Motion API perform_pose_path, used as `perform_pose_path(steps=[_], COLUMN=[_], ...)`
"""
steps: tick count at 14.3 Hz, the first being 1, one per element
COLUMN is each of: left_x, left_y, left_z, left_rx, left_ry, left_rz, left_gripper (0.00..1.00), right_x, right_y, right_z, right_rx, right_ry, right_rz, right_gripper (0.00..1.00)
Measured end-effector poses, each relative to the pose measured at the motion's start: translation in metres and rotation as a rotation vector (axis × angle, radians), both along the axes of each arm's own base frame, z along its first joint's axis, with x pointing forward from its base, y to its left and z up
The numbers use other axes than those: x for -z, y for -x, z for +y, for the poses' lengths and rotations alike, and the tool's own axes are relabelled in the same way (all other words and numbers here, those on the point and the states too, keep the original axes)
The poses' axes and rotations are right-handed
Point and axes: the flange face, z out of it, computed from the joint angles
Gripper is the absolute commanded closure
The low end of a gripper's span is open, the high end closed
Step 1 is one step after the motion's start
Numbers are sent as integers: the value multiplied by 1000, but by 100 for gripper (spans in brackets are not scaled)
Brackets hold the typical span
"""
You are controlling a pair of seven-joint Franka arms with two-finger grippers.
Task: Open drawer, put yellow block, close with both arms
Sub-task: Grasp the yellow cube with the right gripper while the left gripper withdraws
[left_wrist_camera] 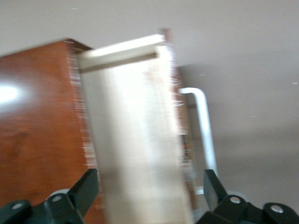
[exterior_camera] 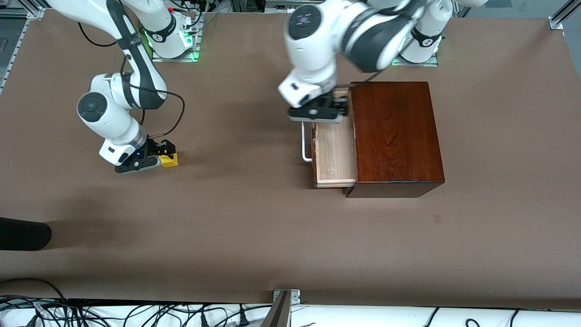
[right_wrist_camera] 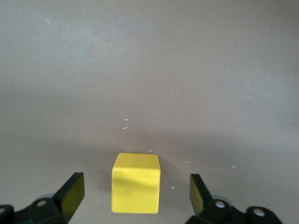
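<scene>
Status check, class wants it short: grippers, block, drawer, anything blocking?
Right gripper open, straddling yellow block on table. Left gripper open over pulled-out drawer. Drawer empty, nothing blocking.

- The right arm comes from its base at the top of the front view, folds at the elbow and reaches down low toward the table at its own end.
- The right hand (exterior_camera: 160, 154) is low, fingers (right_wrist_camera: 70, 193) spread wide apart and pointing down.
- The left arm reaches from its base across toward the table's middle, wrist bent downward.
- The left hand (exterior_camera: 338, 109) hangs in the air, fingers (left_wrist_camera: 86, 186) spread wide, gripping nothing.
</scene>
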Motion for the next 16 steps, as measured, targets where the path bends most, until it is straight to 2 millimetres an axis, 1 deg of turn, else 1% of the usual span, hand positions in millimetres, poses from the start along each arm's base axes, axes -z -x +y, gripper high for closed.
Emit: perform_pose_path(steps=[1,3,5,6,7,8,9,11,12,14,16], left_x=[-14,-36,-50,-55,-60,-65,-70,-79,-83,-90,-99], left_y=[-10,-28,-47,-56,-65,-73,-78,-85,-87,-91,-93], left_z=[25,73,123,150,177,204,227,264,280,311,345], left_rx=[-3,2,-21,-39,-58,-76,-89,-114,-134,-185,-226], left_ry=[-12,-11,18,37,57,80,96,113,115,118,135], left_rz=[14,46,85,108,123,133,136,128,121,103,49], left_gripper=[0,0,0,0,0,0,0,0,0,0,0], right_x=[7,19,32,38,44,49,52,54,54,51,38], right_y=[0,4,12,16,21,24,25,26,26,24,17], right_z=[0,-1,-3,-4,-5,-6,-6,-6,-6,-4,3], right_rx=[13,29,33,34,36,38,42,45,45,44,34], right_ry=[2,4,6,7,9,10,11,12,11,9,0], right_rz=[2,0,-11,-12,-9,-5,-1,1,1,-7,-26], right_gripper=[0,0,2,6,14,27,45,86,100,100,100])
